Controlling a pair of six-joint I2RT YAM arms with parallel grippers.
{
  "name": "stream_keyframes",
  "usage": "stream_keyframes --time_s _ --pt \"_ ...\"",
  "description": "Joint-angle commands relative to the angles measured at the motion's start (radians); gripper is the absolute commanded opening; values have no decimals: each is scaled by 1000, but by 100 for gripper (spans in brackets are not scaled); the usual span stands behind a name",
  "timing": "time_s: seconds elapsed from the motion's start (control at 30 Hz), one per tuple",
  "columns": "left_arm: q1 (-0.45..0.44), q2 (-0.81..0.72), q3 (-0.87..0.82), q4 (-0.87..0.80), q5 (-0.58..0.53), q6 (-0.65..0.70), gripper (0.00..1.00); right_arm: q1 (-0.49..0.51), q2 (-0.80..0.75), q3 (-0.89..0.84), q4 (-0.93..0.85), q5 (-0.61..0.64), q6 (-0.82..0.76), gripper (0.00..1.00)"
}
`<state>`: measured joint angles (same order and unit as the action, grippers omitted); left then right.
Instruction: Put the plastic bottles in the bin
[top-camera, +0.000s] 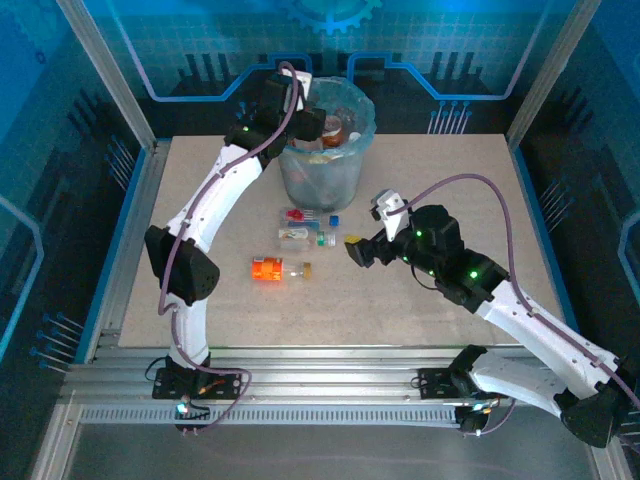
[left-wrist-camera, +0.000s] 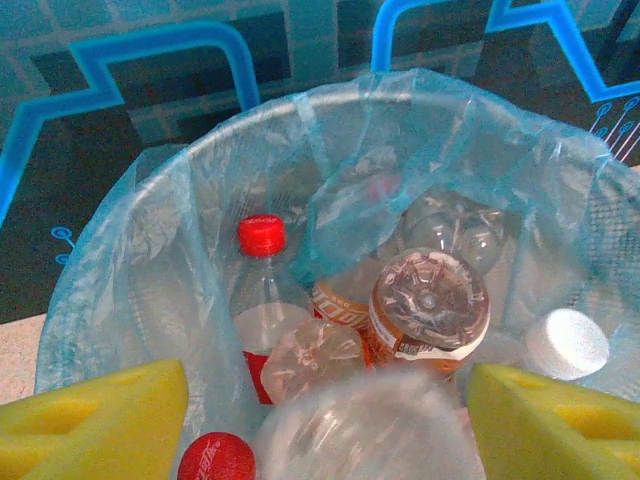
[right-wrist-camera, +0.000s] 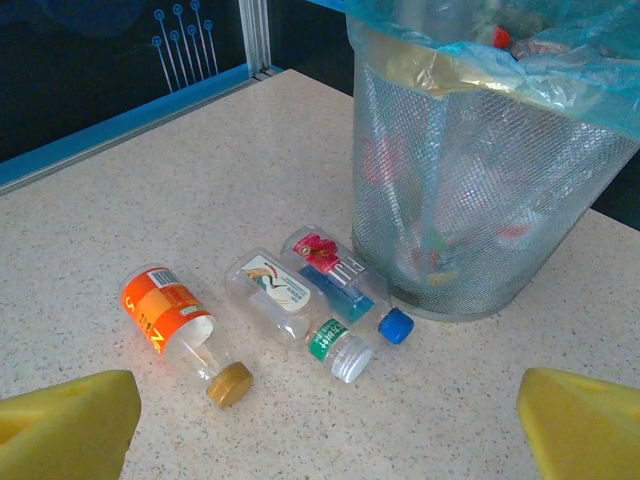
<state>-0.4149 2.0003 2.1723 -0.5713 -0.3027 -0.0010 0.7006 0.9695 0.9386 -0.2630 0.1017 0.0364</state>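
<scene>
Left tool (left-wrist-camera: 328, 405) is hanging parted over the round grey mesh bin (left-wrist-camera: 200, 150) lined in blue plastic, a clear plastic bottle (left-wrist-camera: 350, 435) lying loose between its pads (left-wrist-camera: 90, 420). Advisable: widening fully before lifting clear. Right tool (right-wrist-camera: 330, 420) is waiting released above three bottles (right-wrist-camera: 275, 285) on the desk (right-wrist-camera: 200, 150).

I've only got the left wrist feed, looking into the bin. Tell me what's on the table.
Observer: Three bottles lie in front of the bin: an orange-labelled bottle, a green-labelled bottle and a blue-capped bottle.
Operator: Report the right end effector.
Observer: The right end effector is open, hovering just right of those bottles, holding nothing.
Operator: Name the closest one to it.
Observer: The green-labelled bottle; its white cap points toward it.
</scene>
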Motion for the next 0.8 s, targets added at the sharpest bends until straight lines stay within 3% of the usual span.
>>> stream_keyframes --time_s 0.0,0.2,0.47,0.77 --pt "12 -22 -11 22 -12 -20 76 10 -17 12 -7 5 6 98" --pt "12 -21 -11 22 0 -23 74 10 -12 16 -5 1 8 98" --pt "12 -21 -35 -42 53 -74 49 10 -11 8 -5 -5 15 97" --pt "14 75 -12 -78 48 -70 47 10 8 12 -5 -13 16 97"
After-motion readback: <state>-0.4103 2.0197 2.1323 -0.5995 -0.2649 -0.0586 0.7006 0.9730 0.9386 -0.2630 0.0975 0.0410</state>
